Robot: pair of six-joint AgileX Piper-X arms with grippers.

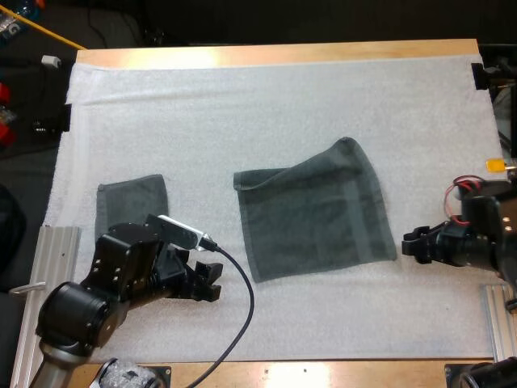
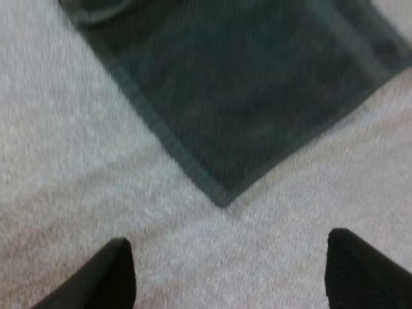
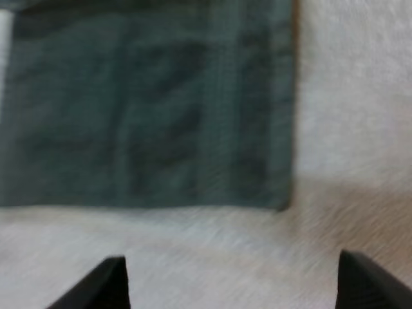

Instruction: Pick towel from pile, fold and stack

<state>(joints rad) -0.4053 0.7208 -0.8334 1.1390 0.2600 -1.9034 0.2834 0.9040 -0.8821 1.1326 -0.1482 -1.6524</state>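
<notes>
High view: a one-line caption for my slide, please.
Open left gripper and right gripper flank a spread grey-green towel; a folded towel lies far left.

Matt cloth towel (image 1: pixel 315 210) on rough white mat (image 1: pixel 242 105) (table (image 1: pixel 283 55): smooth wood).

bare mat (image 1: pixel 283 97) around towel (image 1: pixel 315 214), folded towel (image 1: pixel 129 202) left

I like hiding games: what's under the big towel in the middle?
The big towel lies on the white mat, which shows all around it. Anything beneath is covered.
</notes>
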